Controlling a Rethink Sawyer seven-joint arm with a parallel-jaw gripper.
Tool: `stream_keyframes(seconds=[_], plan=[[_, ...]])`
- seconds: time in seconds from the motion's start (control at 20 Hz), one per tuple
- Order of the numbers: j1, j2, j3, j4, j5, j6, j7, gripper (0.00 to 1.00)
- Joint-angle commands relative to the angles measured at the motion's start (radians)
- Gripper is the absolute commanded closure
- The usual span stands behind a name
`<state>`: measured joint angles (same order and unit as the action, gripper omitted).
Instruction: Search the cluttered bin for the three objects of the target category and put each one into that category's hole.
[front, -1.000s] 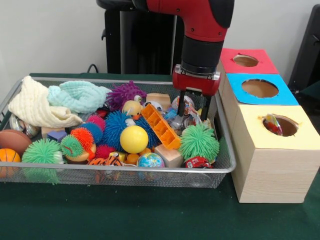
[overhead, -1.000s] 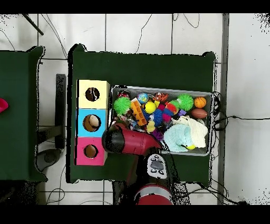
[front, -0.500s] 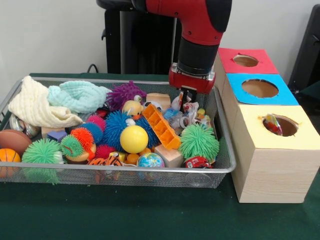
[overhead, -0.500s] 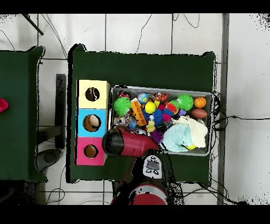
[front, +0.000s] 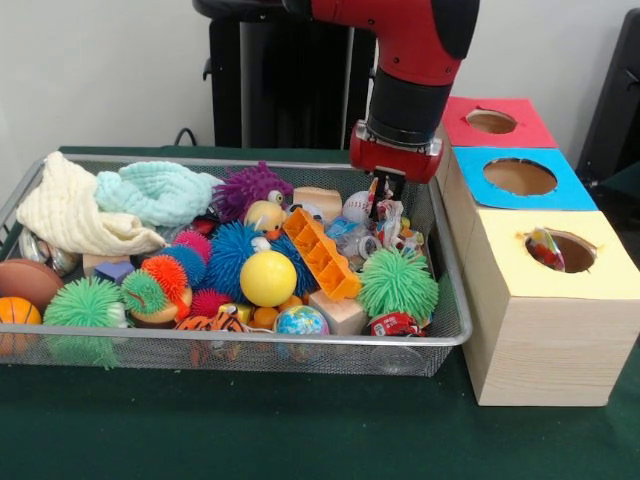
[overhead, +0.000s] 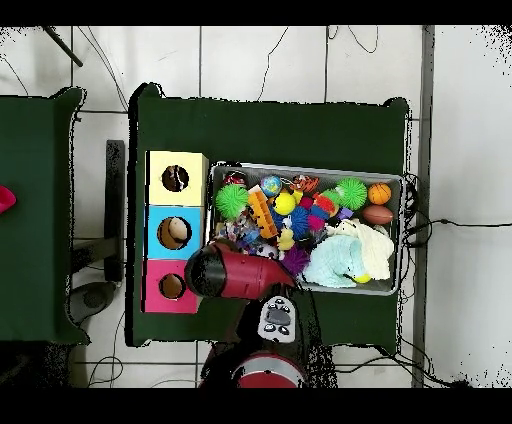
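Cloth (front: 388, 222): white, multicoloured dots, thin and soft. Hangs from the gripper (front: 385, 190) at the bin's right far corner, upper edge pinched between the jaws, lower part draped down onto the clutter just behind the green ball (front: 398, 284). Jaws clenched on the cloth.

Second cloth (front: 545, 247): same pattern, tucked in the yellow hole (front: 562, 251), one fold showing at the hole's left rim.

Yellow hole: round, on top of the pale wooden box (front: 548, 335), nearest of three boxes in the front view, just right of the bin. Blue hole (front: 519, 177) behind it, red hole (front: 491, 121) farthest. Overhead view shows the same row: yellow (overhead: 175, 178), blue (overhead: 174, 232), red (overhead: 172, 286).

Bin (front: 441, 330): silver wire mesh, shallow, wide, on the green tabletop (front: 300, 430). Contents, right to left in the front view: green ball; orange block (front: 322, 253) lying tilted; wooden cube (front: 338, 312); globe ball (front: 301, 322); yellow ball (front: 268, 278); blue ball (front: 230, 255); purple ball (front: 250, 187); mint cloth (front: 158, 192); cream cloth (front: 70, 210); second green ball (front: 84, 304); basketball (front: 14, 312).

Arm (front: 415, 60): red and black, coming down from the top over the bin's right far corner. In the overhead view (overhead: 240, 272) it covers the bin's lower left corner, gripper hidden beneath it
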<state>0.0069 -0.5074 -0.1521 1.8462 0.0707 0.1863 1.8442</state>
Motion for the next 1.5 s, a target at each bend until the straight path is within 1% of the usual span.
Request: stream_keyframes(seconds=[0.05,0.15,0.3,0.4,0.55,0.65,0.8,1.2,1.35,1.5], plan=[[-0.144,-0.177,0.145,0.1,0.02,0.091,0.101,1.0],[-0.154,-0.234,0.153,0.101,0.028,0.163,0.084,1.0],[-0.171,-0.264,0.164,0.09,0.031,0.228,0.071,1.0],[-0.177,-0.282,0.171,0.088,0.033,0.253,0.073,1.0],[-0.176,-0.297,0.175,0.074,0.033,0.265,0.08,1.0],[-0.169,-0.3,0.169,0.041,0.036,0.293,0.088,1.0],[-0.158,-0.305,0.165,0.024,0.045,0.302,0.108,1.0],[-0.044,-0.359,0.087,0.001,0.064,0.379,0.208,1.0],[-0.002,-0.364,0.059,-0.029,0.07,0.407,0.237,1.0],[0.022,-0.356,0.041,-0.068,0.077,0.443,0.25,1.0]])
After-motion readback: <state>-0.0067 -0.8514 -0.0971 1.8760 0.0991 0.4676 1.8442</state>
